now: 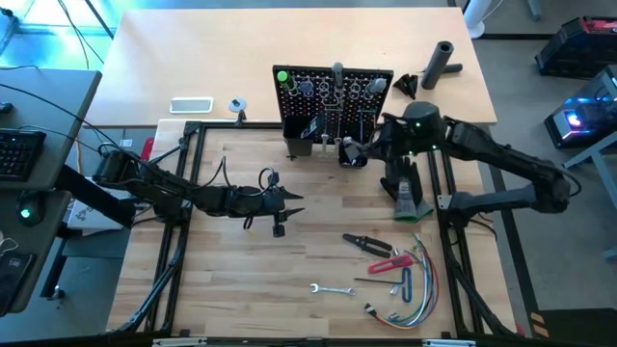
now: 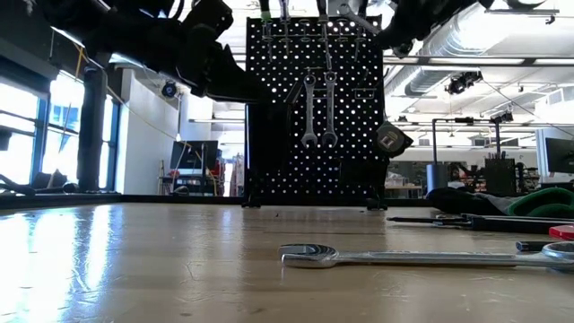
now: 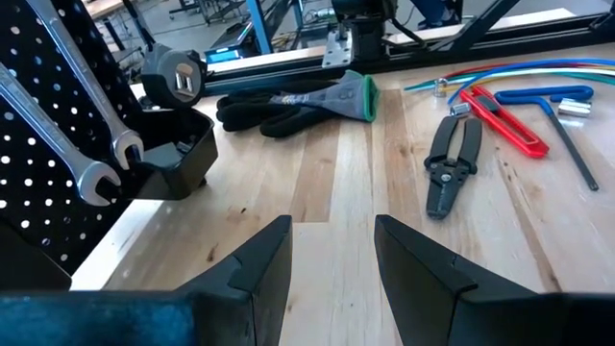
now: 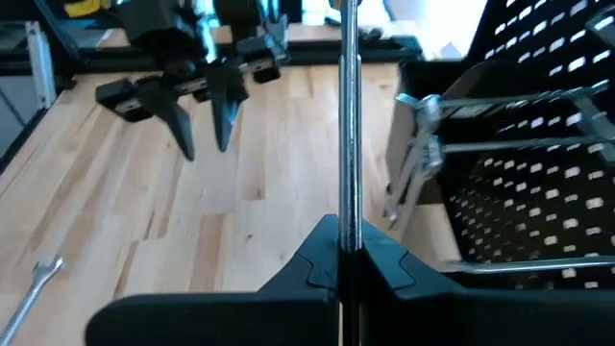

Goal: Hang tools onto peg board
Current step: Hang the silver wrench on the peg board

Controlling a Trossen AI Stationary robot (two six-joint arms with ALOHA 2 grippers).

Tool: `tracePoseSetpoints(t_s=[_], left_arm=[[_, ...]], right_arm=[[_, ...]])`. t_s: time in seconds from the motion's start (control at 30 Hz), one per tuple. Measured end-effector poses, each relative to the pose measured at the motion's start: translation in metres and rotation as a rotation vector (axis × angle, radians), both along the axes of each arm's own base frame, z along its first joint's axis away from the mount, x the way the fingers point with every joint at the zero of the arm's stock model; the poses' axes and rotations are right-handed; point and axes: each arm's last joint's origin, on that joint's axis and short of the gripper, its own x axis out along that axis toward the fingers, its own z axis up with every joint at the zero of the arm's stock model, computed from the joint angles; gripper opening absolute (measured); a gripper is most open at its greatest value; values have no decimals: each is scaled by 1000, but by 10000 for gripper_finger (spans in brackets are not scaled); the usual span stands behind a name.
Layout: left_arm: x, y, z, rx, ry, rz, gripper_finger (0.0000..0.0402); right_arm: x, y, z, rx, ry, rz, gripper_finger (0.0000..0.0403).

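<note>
The right end effector (image 4: 344,252) reaches in beside the peg board (image 1: 333,96), clamped shut on a wrench. The left end effector (image 1: 289,203) hovers mid-desk, fingers (image 3: 255,264) parted and empty — bare desk (image 1: 241,270) lies around it. Pliers (image 1: 367,243) and a wrench (image 1: 330,289) lie well apart from the board.

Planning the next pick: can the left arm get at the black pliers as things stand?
Probably yes. The left gripper is open and empty, and bare table lies between it and the pliers; the glove lies off to the side.
</note>
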Motion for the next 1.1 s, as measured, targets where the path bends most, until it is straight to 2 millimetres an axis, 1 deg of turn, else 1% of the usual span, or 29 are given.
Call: tracePoseSetpoints(t_s=[0.17,0.33,0.53,0.7,0.83,0.9,0.97,1.03,1.1], left_arm=[[0,0,-1,-5,15,2,145],[0,0,-1,-5,13,4,145],[0,1,-1,-7,15,6,145],[-1,1,-2,-7,19,6,145],[-1,1,-2,-6,17,8,145],[-1,1,-2,-6,18,9,145],[-1,1,-2,-6,18,10,145],[-1,1,-2,-6,18,10,145],[-1,1,-2,-14,17,12,145]], right_arm=[[-9,2,10,-22,-58,17,0],[-24,6,20,-52,-101,-4,0],[-52,12,30,-86,-123,-61,0],[-76,25,39,-98,-161,-80,0],[-91,33,41,-97,-172,-86,0],[-95,36,36,-95,-191,-91,0],[-98,38,24,-87,-205,-98,0],[-100,39,6,-73,-225,-108,0],[-100,39,-16,-43,-239,-124,0]])
